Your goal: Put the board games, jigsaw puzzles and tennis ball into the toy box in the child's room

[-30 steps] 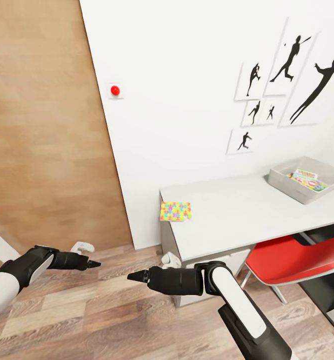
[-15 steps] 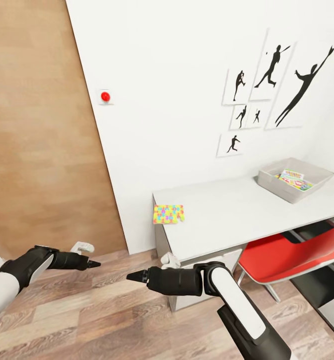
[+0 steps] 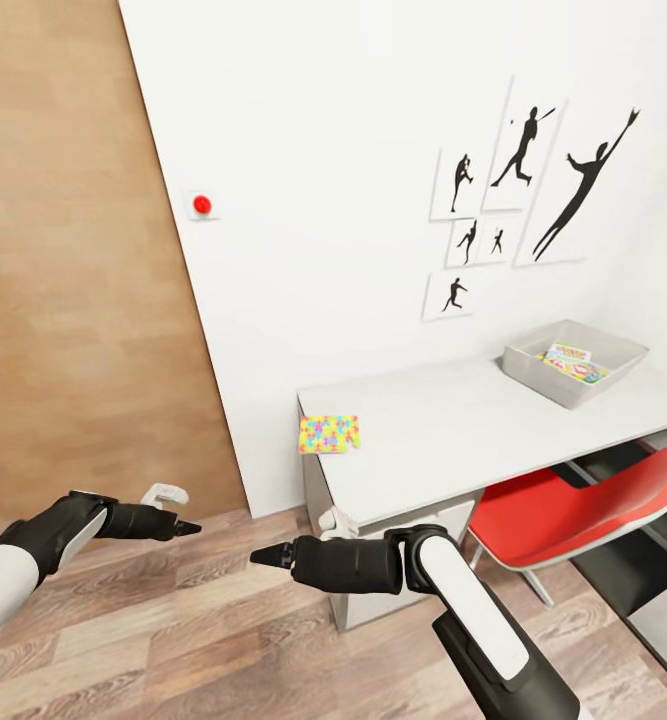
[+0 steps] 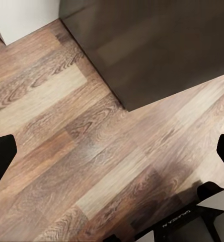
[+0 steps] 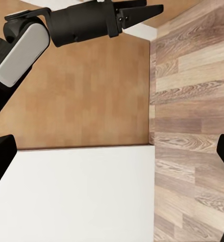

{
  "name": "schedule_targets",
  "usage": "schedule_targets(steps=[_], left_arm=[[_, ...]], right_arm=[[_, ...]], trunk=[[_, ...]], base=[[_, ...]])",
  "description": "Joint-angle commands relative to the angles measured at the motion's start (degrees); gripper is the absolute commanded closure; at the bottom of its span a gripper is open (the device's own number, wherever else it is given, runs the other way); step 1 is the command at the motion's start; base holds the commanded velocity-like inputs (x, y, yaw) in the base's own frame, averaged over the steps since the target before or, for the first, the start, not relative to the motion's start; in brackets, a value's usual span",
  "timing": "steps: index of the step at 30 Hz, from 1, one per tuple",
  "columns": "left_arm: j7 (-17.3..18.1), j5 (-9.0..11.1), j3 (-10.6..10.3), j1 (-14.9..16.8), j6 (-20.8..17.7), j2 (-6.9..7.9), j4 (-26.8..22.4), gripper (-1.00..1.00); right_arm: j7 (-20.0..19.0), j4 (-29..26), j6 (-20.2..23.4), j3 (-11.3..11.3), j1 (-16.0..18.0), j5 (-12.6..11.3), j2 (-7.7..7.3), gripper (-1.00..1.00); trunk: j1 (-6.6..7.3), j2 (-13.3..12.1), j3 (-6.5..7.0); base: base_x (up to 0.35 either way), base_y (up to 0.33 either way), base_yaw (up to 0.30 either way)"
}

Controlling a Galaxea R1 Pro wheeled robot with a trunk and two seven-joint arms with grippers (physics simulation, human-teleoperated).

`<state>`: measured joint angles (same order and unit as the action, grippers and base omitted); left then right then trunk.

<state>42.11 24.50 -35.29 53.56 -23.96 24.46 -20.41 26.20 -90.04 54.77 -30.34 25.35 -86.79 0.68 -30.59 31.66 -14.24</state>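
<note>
**Approach to table, one puzzle left out**

Jigsaw puzzle (image 3: 328, 434) lies flat near the table's (image 3: 453, 430) back-left corner, partly over the edge. Toy box (image 3: 573, 362) sits at the far end of the same table, well apart from the puzzle, with printed items inside; lettering too small to read. Judged step: approach for pickup. Next: bring a tool over the puzzle, take its overhanging edge. Left tool (image 3: 188, 527) and right tool (image 3: 263, 555) are empty over the floor, fingers wide open in wrist views.
</note>
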Motion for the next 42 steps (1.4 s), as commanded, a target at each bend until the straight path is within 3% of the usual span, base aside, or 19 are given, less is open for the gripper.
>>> schedule_targets(steps=[1, 9, 16, 28, 34, 42], left_arm=[[0.0, 0.5, -0.3, 0.1, -0.5, 0.06, -0.1, -1.0], [0.0, 0.5, -0.3, 0.1, -0.5, 0.06, -0.1, -1.0], [-0.1, 0.5, -0.3, 0.1, -0.5, 0.06, -0.1, -1.0], [-0.1, 0.5, -0.3, 0.1, -0.5, 0.06, -0.1, -1.0], [-0.1, 0.5, -0.3, 0.1, -0.5, 0.06, -0.1, -1.0], [-0.1, 0.5, -0.3, 0.1, -0.5, 0.06, -0.1, -1.0]], right_arm=[[0.6, -0.1, 0.1, 0.0, 0.1, -0.5, -0.01, -1.0], [0.6, -0.1, 0.1, 0.0, 0.1, 0.0, 0.0, -1.0], [0.5, 0.0, -0.6, 0.0, 0.1, 3.4, 0.73, -1.0], [0.6, 0.0, -3.9, -0.3, 0.1, 4.3, 1.48, -1.0], [0.5, 0.1, -5.7, -3.1, 0.1, 9.8, 1.57, -1.0], [0.3, 0.0, -7.0, -3.1, 0.1, 10.7, 1.47, -1.0]], trunk=[[-0.03, 0.1, 0.0], [-0.03, 0.1, 0.76], [-0.03, 0.1, 1.43], [-0.03, 0.1, 1.74], [-0.03, 0.1, 1.74], [-0.03, 0.1, 1.74]], base=[[0.0, 0.0, -0.002], [0.0, 0.0, 0.0], [0.0, 0.0, 0.0], [0.0, 0.0, 0.0], [0.0, 0.0, 0.0], [0.0, 0.0, 0.0]])
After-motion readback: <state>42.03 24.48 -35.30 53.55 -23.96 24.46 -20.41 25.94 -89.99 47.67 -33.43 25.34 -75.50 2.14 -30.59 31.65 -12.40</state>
